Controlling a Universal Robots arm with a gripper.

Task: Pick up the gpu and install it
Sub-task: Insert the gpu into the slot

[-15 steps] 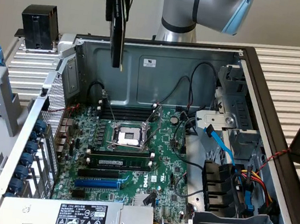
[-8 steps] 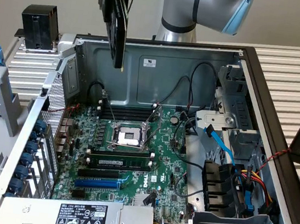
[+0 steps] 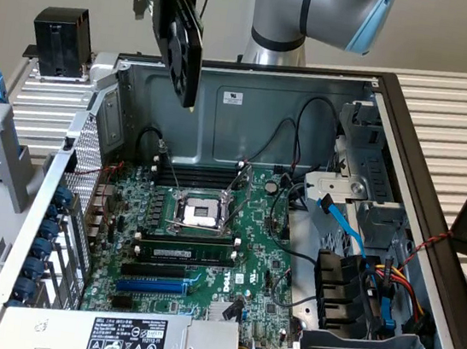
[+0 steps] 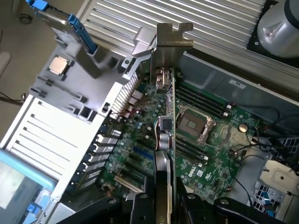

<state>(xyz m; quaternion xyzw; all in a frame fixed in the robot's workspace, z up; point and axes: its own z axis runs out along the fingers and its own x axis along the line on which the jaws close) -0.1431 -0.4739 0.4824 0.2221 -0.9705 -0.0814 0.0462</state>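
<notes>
The gripper [image 4: 163,207] has its two black fingers [image 4: 140,205] closed on the gpu [image 3: 184,47], a small green circuit-board card with a black rounded cooler shroud. The card is held in the air, touching nothing else.

In the exterior view the frame's edge at twelve o'clock cuts off the gripper's body. The shroud's fan side faces the camera, so the green board behind it is barely visible. The card's lowest tip is dark, and its connector edge is hard to make out there. In the wrist view the card is seen edge-on, with its fan face hidden. Its silver metal end bracket [image 4: 168,46] is at the end far from the fingers, which seem to grip the opposite end. The card's edge hides a strip of the large green motherboard [image 3: 249,254] beneath it.

In the exterior view the gpu hangs at eleven o'clock from the square metal CPU socket [image 3: 198,213]. It is above the grey case's back wall [image 3: 250,112] and well apart from the board. At six o'clock from the socket lies a thin stick with a white label [image 3: 184,252]. The long blue slot [image 3: 152,285] is farther along that line. The grey power supply box [image 3: 126,337] covers the board's near edge. Black cables [image 3: 291,161] loop at two o'clock from the socket.
</notes>
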